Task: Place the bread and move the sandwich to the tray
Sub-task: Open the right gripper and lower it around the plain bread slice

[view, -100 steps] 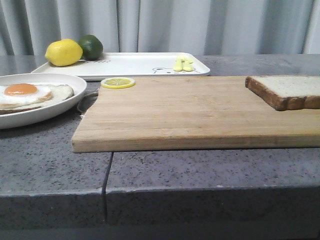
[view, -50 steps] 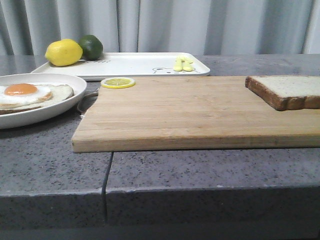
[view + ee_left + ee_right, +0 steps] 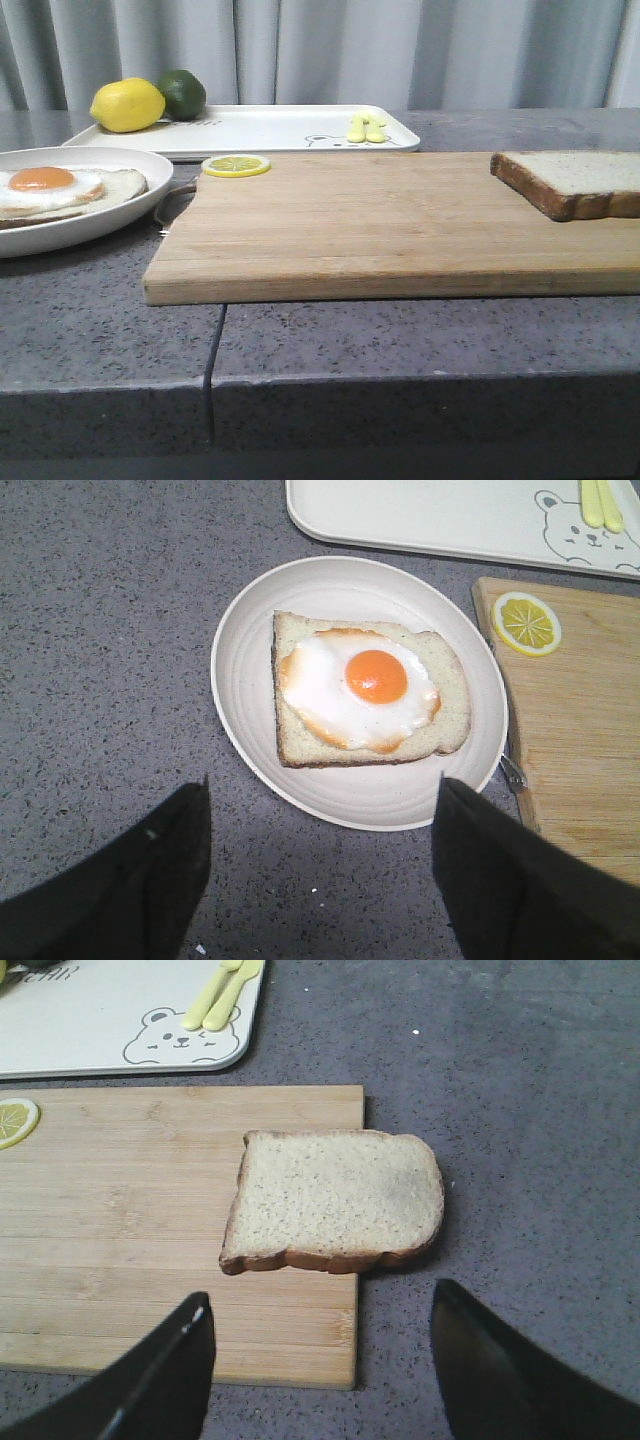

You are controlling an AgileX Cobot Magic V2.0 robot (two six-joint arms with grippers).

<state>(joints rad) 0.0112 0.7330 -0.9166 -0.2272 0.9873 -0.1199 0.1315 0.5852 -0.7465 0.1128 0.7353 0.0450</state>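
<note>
bread [image 3: 578, 180] right on board [image 3: 380, 230] (sandwich [image 3: 60, 188] left).

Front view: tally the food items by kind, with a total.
Bread slices: 2, the bread and the sandwich slice
Fried eggs: 1
Whole lemons: 1
Limes: 1
Lemon slices: 1
Total: 6

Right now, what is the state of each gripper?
Left gripper: open, holding nothing, above the sandwich.
Right gripper: open, holding nothing, above the bread.
</note>
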